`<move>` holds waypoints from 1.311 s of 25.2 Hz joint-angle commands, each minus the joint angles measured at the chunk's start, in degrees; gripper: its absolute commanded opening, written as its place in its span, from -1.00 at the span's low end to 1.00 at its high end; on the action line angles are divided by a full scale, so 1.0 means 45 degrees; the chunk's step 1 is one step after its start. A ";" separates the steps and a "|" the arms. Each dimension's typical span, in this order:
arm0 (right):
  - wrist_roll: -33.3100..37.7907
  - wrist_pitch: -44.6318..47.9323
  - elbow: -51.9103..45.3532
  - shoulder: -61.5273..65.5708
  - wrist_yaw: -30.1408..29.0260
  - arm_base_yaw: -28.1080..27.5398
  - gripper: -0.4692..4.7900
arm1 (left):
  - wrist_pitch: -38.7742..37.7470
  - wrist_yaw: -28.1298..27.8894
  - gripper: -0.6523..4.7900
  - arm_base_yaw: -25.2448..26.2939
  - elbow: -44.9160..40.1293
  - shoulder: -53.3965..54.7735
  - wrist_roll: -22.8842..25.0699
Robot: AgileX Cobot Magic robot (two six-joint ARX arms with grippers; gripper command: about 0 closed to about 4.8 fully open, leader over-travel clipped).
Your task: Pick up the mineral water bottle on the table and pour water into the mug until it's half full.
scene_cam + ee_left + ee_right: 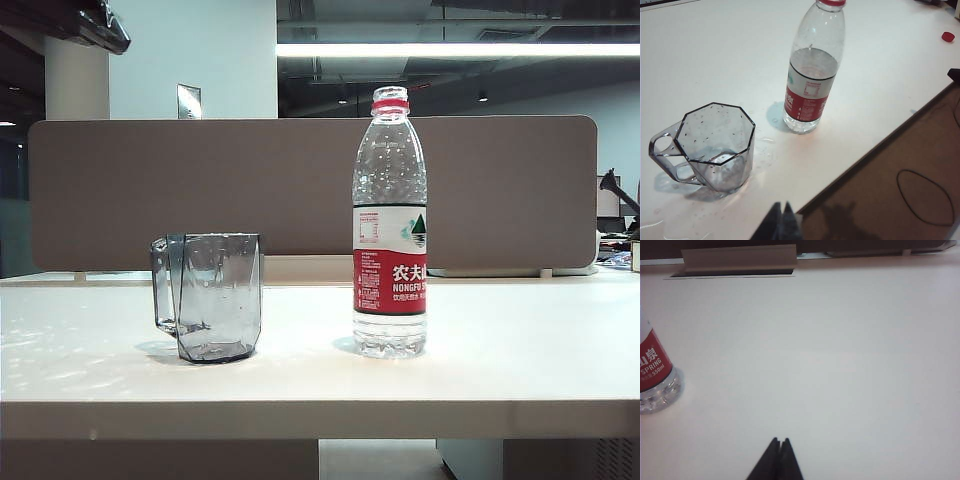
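Observation:
The mineral water bottle [389, 220] stands upright and uncapped on the white table [520, 350], right of middle. The water in it reaches about the top of its label. The smoky grey mug [207, 295] stands to its left, a hand's width away, handle turned away from the bottle. In the left wrist view the mug [715, 145] and bottle [812, 75] lie ahead of my left gripper [781, 205], which is shut, empty and apart from both. My right gripper [779, 440] is shut and empty over bare table, with the bottle's base [652, 377] off to one side. Only the left gripper shows in the exterior view.
A red cap [948, 36] lies on the table far beyond the bottle. Drops and wet streaks [765, 150] surround the mug. A brown partition [310, 190] runs along the back. The table's edge [880, 145] drops to a brown floor with a cable loop [925, 197].

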 commanded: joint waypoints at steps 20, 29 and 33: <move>0.3249 0.5251 0.4736 -0.0010 -0.4201 0.0078 -0.71 | 0.0121 0.0005 -0.76 -0.0015 0.0092 -0.0024 0.0058; 0.1331 0.7116 0.8859 0.0155 0.1384 0.0092 -0.41 | 0.0117 0.0005 -0.76 -0.0015 0.0092 -0.0024 0.0058; -0.0209 0.8199 1.0462 0.0913 0.3517 0.0097 -0.42 | 0.0121 0.0000 -0.76 -0.0015 0.0092 -0.0024 0.0058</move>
